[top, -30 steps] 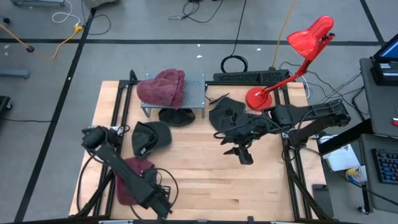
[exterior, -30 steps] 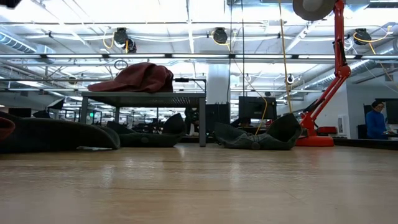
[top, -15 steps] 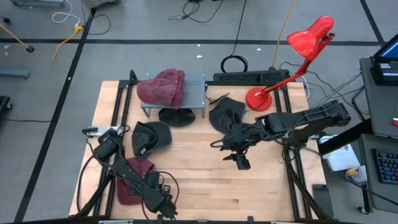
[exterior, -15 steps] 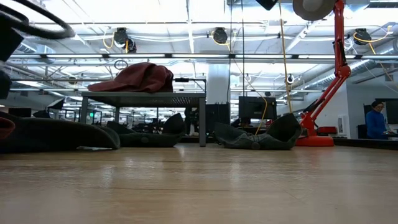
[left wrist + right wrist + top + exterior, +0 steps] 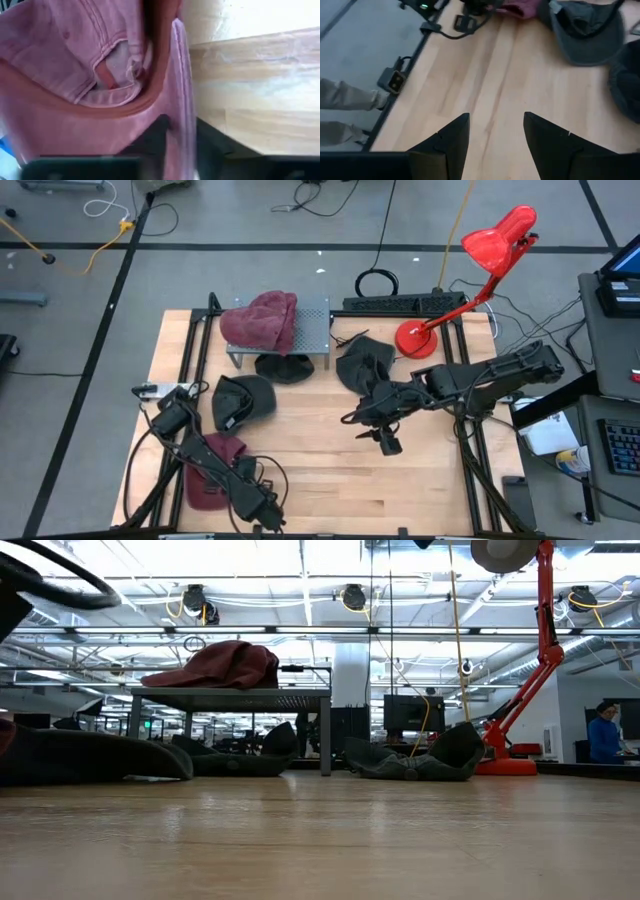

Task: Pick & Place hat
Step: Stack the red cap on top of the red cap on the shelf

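**A:** What's around you?

**B:** A wooden table point(image 5: 330, 470) fills the middle of the overhead frame, grey floor all round, and a red desk lamp point(image 5: 470, 275) at the upper right. A small metal shelf point(image 5: 315, 330) stands near the table's top edge with a maroon cap point(image 5: 262, 320) on it and a dark cap point(image 5: 283, 367) beneath.

**A:** And the hat you're after?

**B:** The maroon cap point(image 5: 208, 476) lies at the lower left of the overhead frame, on the wood. My left gripper point(image 5: 177, 137) is down on it: in my left wrist picture the pink-maroon brim edge point(image 5: 181, 90) runs between my two dark fingers point(image 5: 150, 137), which are pinched in on the fabric.

**A:** Your other hand?

**B:** My right gripper point(image 5: 492, 137) hangs over bare wood, centre-right of the overhead frame, fingers parted, nothing between them. A black cap point(image 5: 242, 400) sits left of centre, and another dark hat point(image 5: 360, 360) lies just above my right arm.
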Robot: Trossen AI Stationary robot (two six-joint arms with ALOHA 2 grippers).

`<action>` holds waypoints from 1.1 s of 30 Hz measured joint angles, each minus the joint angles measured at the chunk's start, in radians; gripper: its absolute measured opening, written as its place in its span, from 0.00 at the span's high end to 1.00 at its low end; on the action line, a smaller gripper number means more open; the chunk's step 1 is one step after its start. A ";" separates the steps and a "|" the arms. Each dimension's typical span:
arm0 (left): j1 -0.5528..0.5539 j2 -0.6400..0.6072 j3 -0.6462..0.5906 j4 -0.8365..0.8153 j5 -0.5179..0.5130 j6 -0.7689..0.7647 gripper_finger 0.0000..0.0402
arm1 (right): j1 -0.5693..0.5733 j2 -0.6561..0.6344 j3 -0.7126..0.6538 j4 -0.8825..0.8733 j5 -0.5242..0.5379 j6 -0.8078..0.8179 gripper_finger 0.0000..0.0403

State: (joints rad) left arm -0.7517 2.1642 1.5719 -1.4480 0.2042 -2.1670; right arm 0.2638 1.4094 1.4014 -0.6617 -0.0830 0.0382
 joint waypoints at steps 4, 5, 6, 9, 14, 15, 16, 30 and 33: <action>0.000 -0.037 0.000 -0.002 0.000 0.011 0.96 | 0.000 -0.020 0.000 -0.001 0.005 -0.001 0.55; -0.001 -0.050 0.000 -0.002 -0.004 0.011 0.96 | 0.000 -0.028 0.000 -0.003 0.005 -0.001 0.55; -0.001 -0.066 0.000 0.004 -0.012 0.012 0.97 | 0.000 -0.036 0.000 -0.004 0.004 0.000 0.55; 0.003 -0.139 0.005 0.011 -0.066 0.019 0.98 | 0.000 -0.072 0.000 -0.008 0.004 0.002 0.55; 0.005 -0.320 0.022 0.030 -0.262 0.053 0.98 | 0.000 -0.161 0.000 -0.012 0.005 0.009 0.55; 0.004 -0.362 0.022 0.043 -0.317 0.063 0.98 | 0.000 -0.181 0.000 -0.011 0.007 0.021 0.55; 0.003 -0.406 0.022 0.057 -0.369 0.080 0.98 | 0.000 -0.201 0.000 -0.009 0.007 0.039 0.55; 0.007 -0.869 0.024 0.403 -0.726 0.634 0.98 | -0.003 -0.335 0.000 -0.002 0.031 0.441 0.50; 0.007 -0.929 0.024 0.495 -0.757 0.809 0.98 | -0.002 -0.334 0.000 -0.001 0.031 0.447 0.45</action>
State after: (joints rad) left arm -0.7448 1.2349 1.5959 -0.9526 -0.5531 -1.3576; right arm 0.2615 1.0752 1.4010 -0.6628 -0.0525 0.4857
